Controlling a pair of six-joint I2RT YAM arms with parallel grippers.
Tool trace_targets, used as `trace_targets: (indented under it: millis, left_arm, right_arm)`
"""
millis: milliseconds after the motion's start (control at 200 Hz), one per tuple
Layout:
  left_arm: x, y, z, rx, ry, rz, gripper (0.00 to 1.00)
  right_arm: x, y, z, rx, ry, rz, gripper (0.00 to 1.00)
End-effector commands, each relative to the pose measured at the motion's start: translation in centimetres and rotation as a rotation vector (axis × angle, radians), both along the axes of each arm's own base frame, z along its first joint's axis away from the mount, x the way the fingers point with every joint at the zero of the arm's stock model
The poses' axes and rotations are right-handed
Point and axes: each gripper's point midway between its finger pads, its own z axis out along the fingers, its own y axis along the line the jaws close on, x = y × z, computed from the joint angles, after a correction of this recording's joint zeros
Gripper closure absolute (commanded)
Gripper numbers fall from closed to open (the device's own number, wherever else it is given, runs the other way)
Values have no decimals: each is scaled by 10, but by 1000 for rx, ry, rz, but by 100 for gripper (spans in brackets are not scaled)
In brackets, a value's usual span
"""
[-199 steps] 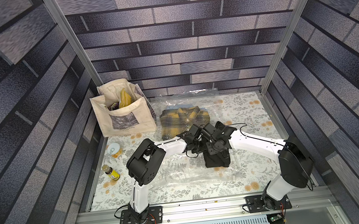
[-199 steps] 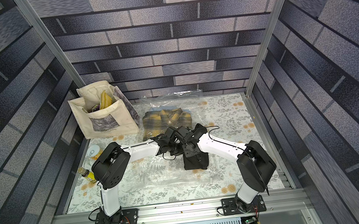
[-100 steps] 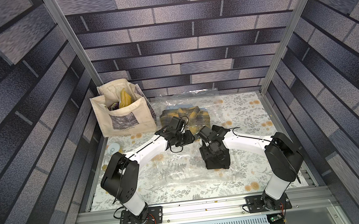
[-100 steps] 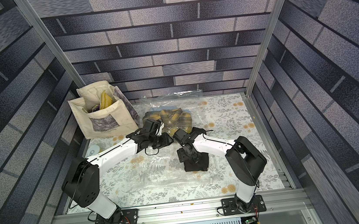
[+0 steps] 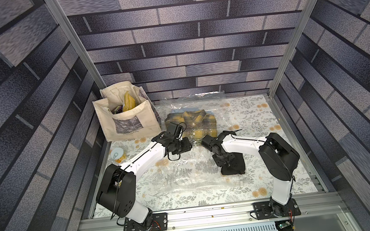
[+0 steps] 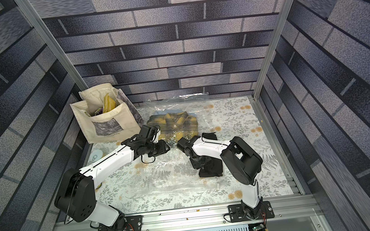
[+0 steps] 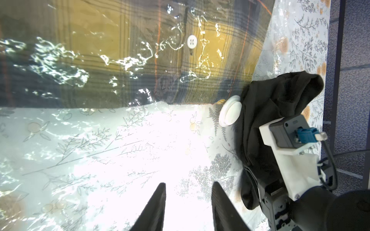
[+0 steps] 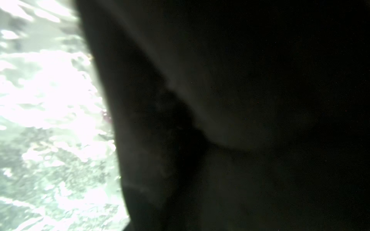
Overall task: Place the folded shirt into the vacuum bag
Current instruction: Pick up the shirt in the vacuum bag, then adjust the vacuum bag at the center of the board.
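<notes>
A black folded shirt (image 5: pixel 232 166) (image 6: pixel 210 169) lies near the front right of the clear vacuum bag (image 5: pixel 193 180) (image 6: pixel 163 181). Whether it is under the film or on it I cannot tell. My right gripper (image 5: pixel 225 161) (image 6: pixel 200 166) points down into the shirt, and black cloth (image 8: pixel 240 120) hides its jaws. My left gripper (image 7: pixel 189 185) (image 5: pixel 186 145) (image 6: pixel 164 147) hovers open over the film, with nothing between its fingers. It sits left of the black shirt (image 7: pixel 280 104) and near the bag's white valve cap (image 7: pixel 230 113). A yellow plaid shirt (image 5: pixel 192 123) (image 7: pixel 140 60) lies under the film at the back.
A cream tote bag (image 5: pixel 128 124) (image 6: pixel 107 124) holding a yellow item stands at the back left. A small round tin (image 5: pixel 116 154) (image 6: pixel 95 156) lies by the left edge. Metal posts and brick-patterned walls close in the floral table (image 5: pixel 261 117).
My left arm has pulled back leftward from the black shirt and now hovers near the plaid shirt. My right arm has folded back at the elbow, its gripper still over the black shirt.
</notes>
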Motion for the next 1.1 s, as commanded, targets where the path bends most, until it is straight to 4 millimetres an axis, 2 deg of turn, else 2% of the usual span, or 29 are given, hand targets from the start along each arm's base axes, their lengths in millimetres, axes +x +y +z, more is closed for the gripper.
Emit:
trace_targets:
  millis: [0, 125, 265, 426, 506, 606, 671, 756, 882, 1007, 1097]
  left_arm:
    - [-4, 8, -5, 36, -2, -3, 60]
    - [-6, 14, -14, 62, 9, 6, 60]
    - [-6, 25, -20, 93, 13, 39, 60]
    - [-4, 34, -17, 124, -5, 59, 59]
    - [-6, 35, -21, 136, 6, 56, 59]
    - [-11, 31, -30, 140, 27, 47, 58]
    - [-15, 24, -36, 138, 36, 36, 58]
    - [-15, 15, -44, 137, 43, 24, 58]
    - [-5, 6, -59, 120, 69, 23, 59]
    - [12, -6, -65, 99, 82, 12, 59]
    - [29, -13, -69, 88, 87, 8, 59]
  right_arm:
    - [-2, -14, 1, -71, 24, -11, 73]
    - [11, -21, 18, -82, -41, -26, 92]
    - [30, -34, 58, -68, -155, -58, 100]
    - [37, 0, 106, 128, -267, 3, 100]
    - [34, 19, 116, 202, -288, 45, 100]
    - [22, 44, 106, 367, -240, 35, 100]
    - [17, 47, 89, 390, -207, 14, 100]
    - [17, 36, 63, 349, -165, -29, 100]
    - [24, 22, 26, 321, -78, -109, 100]
    - [43, 6, 7, 207, -49, -130, 100]
    - [61, 1, 2, 172, -46, -143, 100]
